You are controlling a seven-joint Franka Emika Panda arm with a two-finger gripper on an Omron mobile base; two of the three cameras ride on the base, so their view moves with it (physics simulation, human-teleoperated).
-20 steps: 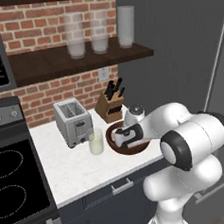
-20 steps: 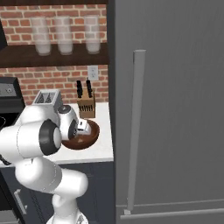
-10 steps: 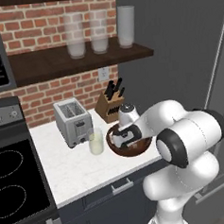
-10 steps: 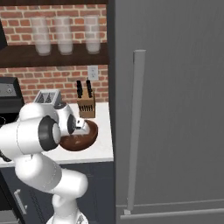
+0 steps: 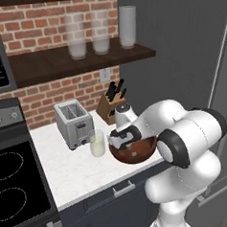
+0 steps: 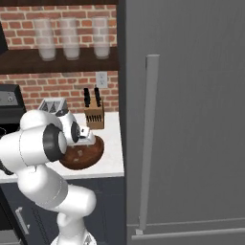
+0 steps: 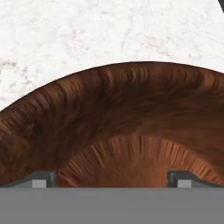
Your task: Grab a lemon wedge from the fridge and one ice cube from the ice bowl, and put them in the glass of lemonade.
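From the left base view the gripper point(image 5: 123, 139) hangs low over the far left rim of the ice bowl point(image 5: 137, 153), with the glass of lemonade point(image 5: 97, 143) just beside it on one side and the toaster point(image 5: 74, 123) beyond that. From the right base view the hand is tucked behind the arm's elbow, dipping into the ice bowl point(image 6: 86, 154), while the fridge point(image 6: 191, 119) stands shut well off to the other side. In the hand view the fingertips point(image 7: 43, 178) stand wide apart with nothing between them, aimed into the bowl's ribbed wooden hollow point(image 7: 131, 113); I cannot make out the ice cube there. I'd expect it to be tiny, hard and slick, so pinch squarely across two flat faces.
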